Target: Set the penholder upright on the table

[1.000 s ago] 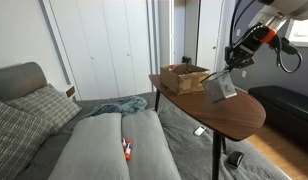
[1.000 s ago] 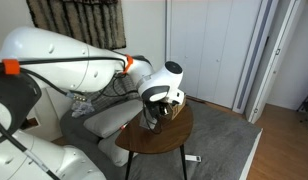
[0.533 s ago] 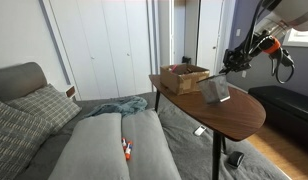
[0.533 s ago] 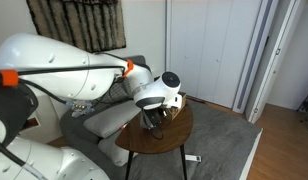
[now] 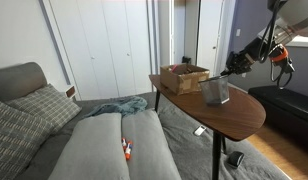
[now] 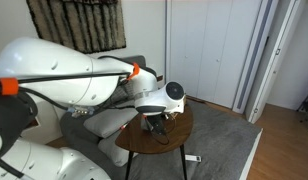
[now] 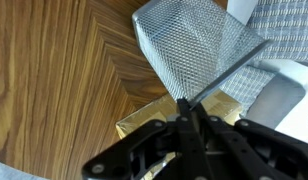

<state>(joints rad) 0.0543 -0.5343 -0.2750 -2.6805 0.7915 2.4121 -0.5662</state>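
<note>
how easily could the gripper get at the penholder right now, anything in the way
Probably yes: the gripper is still at the rim of the penholder standing on the table, with its jaws on the thin mesh edge. The brown box sits on its other side, off the path.

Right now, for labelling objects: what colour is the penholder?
The penholder is grey wire mesh, clearest in the wrist view.

The brown box (image 5: 183,77) blocks the far end of the table (image 5: 239,118) just beside the penholder (image 5: 216,92), while the near end offers open wood.
</note>
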